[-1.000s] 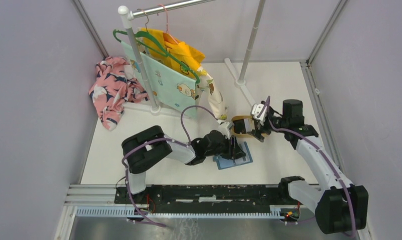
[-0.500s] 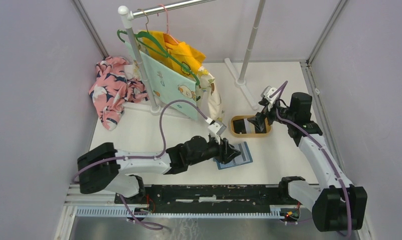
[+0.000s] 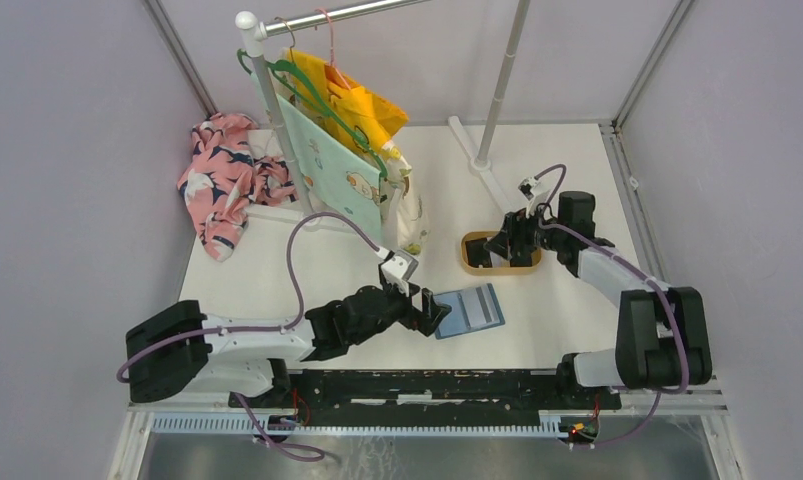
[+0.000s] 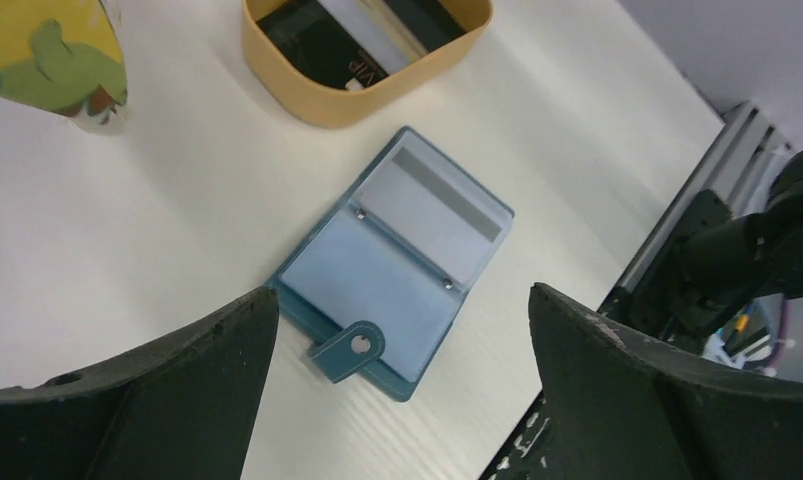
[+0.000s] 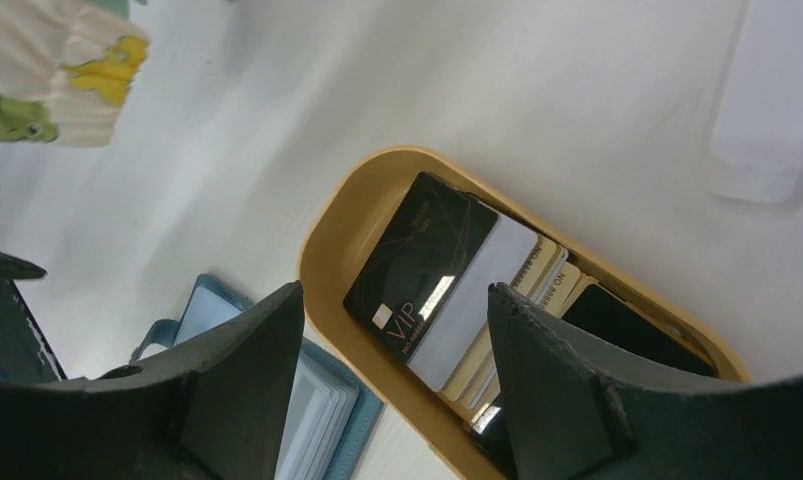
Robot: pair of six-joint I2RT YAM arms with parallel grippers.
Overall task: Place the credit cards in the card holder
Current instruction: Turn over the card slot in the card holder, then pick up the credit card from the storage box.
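Note:
The card holder (image 3: 469,311) lies open on the table, a teal-blue wallet with pale slots and its snap tab toward the left arm. It also shows in the left wrist view (image 4: 397,270) and the right wrist view (image 5: 342,420). My left gripper (image 3: 429,308) hovers open at the holder's left edge, holding nothing (image 4: 402,295). The credit cards (image 5: 422,265) lie stacked in a tan oval tray (image 3: 500,267), a black VIP card on top. My right gripper (image 3: 504,245) hangs open over the tray, its fingers straddling the cards (image 5: 395,290) without gripping any.
A clothes rack (image 3: 277,120) with hanging garments (image 3: 337,165) stands at the back left. Beside it lies a pink floral cloth pile (image 3: 222,180). The rack's second pole (image 3: 497,110) rises behind the tray. A metal rail (image 3: 427,385) runs along the near edge.
My left gripper has drawn back left off the card holder and opened wide. My right gripper has come down over the tray, with its jaws a little narrower.

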